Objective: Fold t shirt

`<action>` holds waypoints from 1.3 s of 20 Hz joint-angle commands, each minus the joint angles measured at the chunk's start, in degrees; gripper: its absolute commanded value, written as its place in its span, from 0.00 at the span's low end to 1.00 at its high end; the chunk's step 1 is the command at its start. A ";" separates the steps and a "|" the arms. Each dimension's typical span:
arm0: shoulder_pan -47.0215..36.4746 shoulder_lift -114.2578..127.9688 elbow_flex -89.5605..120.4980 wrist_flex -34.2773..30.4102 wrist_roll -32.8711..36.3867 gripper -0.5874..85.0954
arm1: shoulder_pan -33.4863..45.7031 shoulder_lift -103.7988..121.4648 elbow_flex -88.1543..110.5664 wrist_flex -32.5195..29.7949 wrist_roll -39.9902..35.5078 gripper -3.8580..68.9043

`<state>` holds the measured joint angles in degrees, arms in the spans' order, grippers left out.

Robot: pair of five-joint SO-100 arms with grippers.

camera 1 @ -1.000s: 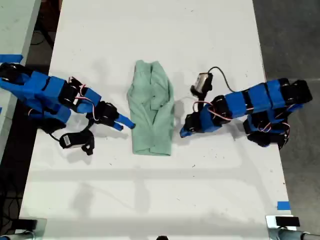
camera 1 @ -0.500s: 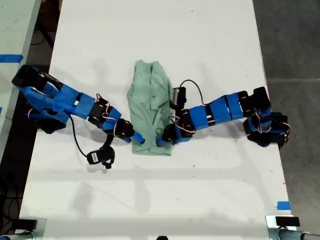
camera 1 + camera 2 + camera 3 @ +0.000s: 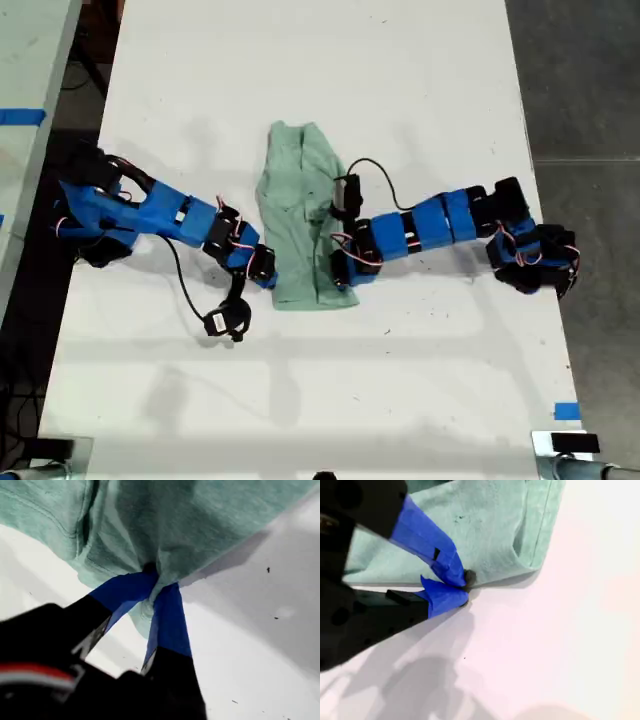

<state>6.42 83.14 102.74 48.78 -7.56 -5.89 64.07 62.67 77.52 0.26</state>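
Both grippers pinching the t shirt (image 3: 303,225) at its near hem corners, mid-table (image 3: 300,400), prob. to lift & fold lengthwise. My first gripper (image 3: 156,582) clamping cloth; my second gripper (image 3: 463,587) nipping the hem edge, jaws nearly together.

no text, label, brand, number or sign can be read in any of the three views; the t shirt (image 3: 305,228) is plain with no print, the blue arms carry no legible marking, and the bits of blue tape (image 3: 566,410) by the white bench (image 3: 300,80) bear no writing
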 commanded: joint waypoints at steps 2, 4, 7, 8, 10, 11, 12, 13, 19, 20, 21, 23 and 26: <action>0.79 1.23 -3.52 1.41 -1.14 0.13 | -0.18 0.26 -3.60 1.05 -1.76 0.06; 2.11 1.67 -5.10 1.85 -2.37 0.22 | -0.18 0.26 -3.60 1.05 -1.76 0.06; 2.72 1.67 -7.21 2.29 -3.69 0.22 | -0.18 0.26 -4.04 1.05 -1.85 0.06; 2.37 0.97 -7.56 2.29 -4.22 0.22 | -0.18 0.26 -4.31 1.05 -1.93 0.06; 0.97 -3.08 -9.58 2.20 -4.22 0.22 | -0.18 0.44 -4.83 1.05 -2.20 0.06; 0.18 -6.33 -11.43 2.29 -3.96 0.22 | -0.18 0.44 -5.19 1.05 -2.20 0.06; -0.35 -10.11 -13.80 2.29 -3.16 0.19 | -0.18 0.44 -5.36 1.05 -2.29 0.06; -0.53 -14.24 -17.40 3.16 -1.93 0.06 | -0.26 0.44 -5.36 1.05 -2.37 0.06; 3.34 -17.58 -39.37 23.99 -1.14 0.00 | -1.67 1.93 -9.05 2.64 -4.31 0.06; 3.87 -13.27 -39.29 24.35 -0.44 0.00 | -1.41 3.87 -10.28 2.72 -5.80 0.06; 3.87 -8.70 -39.20 25.40 0.18 0.00 | -0.53 7.03 -10.55 1.58 -7.91 0.06; 0.97 0.26 -38.32 29.88 0.70 0.00 | 3.16 14.77 -9.58 -1.58 -11.60 0.06; -10.63 12.13 -33.66 36.56 4.13 0.00 | 12.92 25.22 -2.11 -9.67 -14.33 0.06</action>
<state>4.22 85.08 67.85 82.35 -5.80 0.62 79.89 58.62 73.30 -11.60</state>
